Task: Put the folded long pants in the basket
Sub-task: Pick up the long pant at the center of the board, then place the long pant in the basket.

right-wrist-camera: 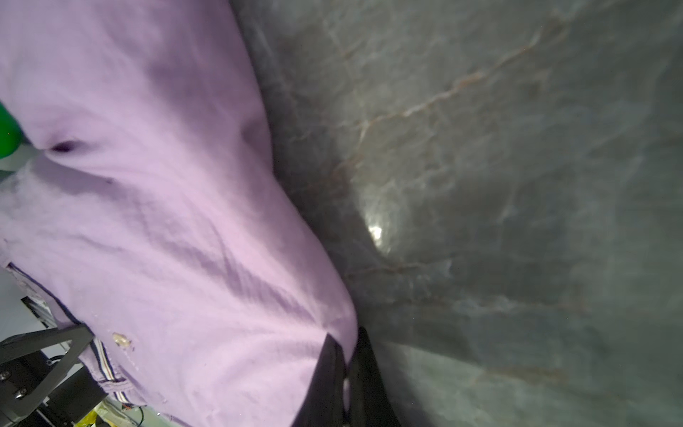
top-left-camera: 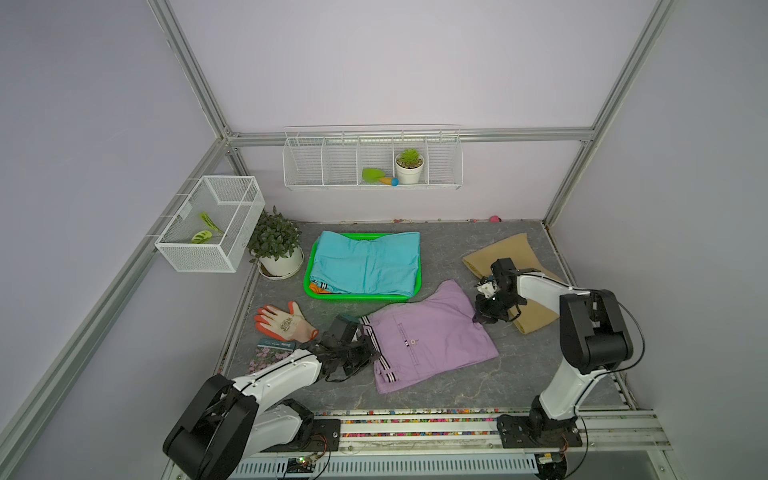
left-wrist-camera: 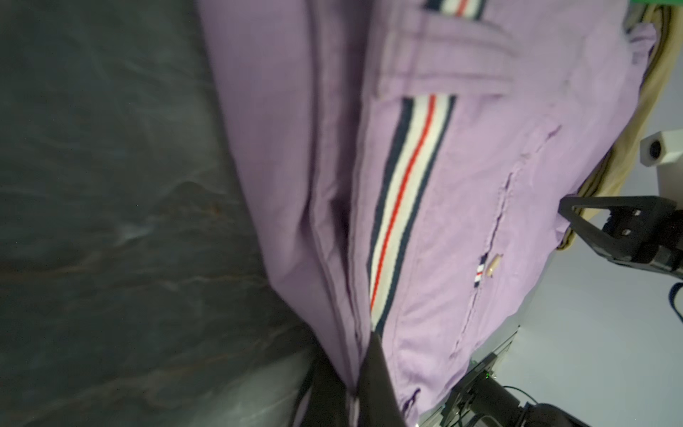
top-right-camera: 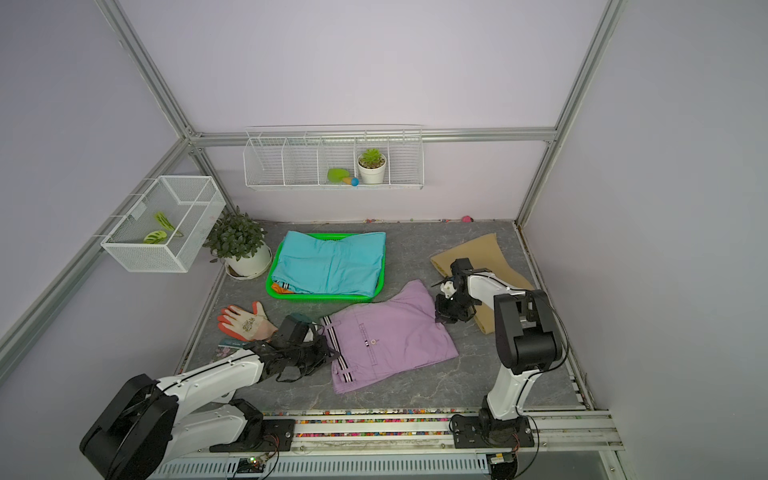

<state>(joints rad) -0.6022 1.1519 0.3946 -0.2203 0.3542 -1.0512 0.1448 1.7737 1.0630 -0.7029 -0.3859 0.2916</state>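
Observation:
The lilac pants (top-left-camera: pixel 428 336) (top-right-camera: pixel 390 336) with a striped waistband lie flat on the grey table, in front of the green basket (top-left-camera: pixel 361 297) (top-right-camera: pixel 286 296). My left gripper (top-left-camera: pixel 372 353) (left-wrist-camera: pixel 354 366) is shut on their waistband edge. At the opposite edge, my right gripper (top-left-camera: pixel 478 320) (right-wrist-camera: pixel 349 355) is shut on the lilac cloth. Teal-blue pants (top-left-camera: pixel 365 262) fill the basket, with orange pants (top-left-camera: pixel 320 286) peeking out beneath them. Tan pants (top-left-camera: pixel 503 249) lie at the right, partly under the right arm.
An orange-fingered glove (top-left-camera: pixel 284 322) and a seed packet (top-left-camera: pixel 270 353) lie left of the left gripper. A potted plant (top-left-camera: pixel 276 249) stands beside the basket. A white mesh box (top-left-camera: pixel 212 224) hangs on the left wall and a wire rack (top-left-camera: pixel 372 160) on the back wall.

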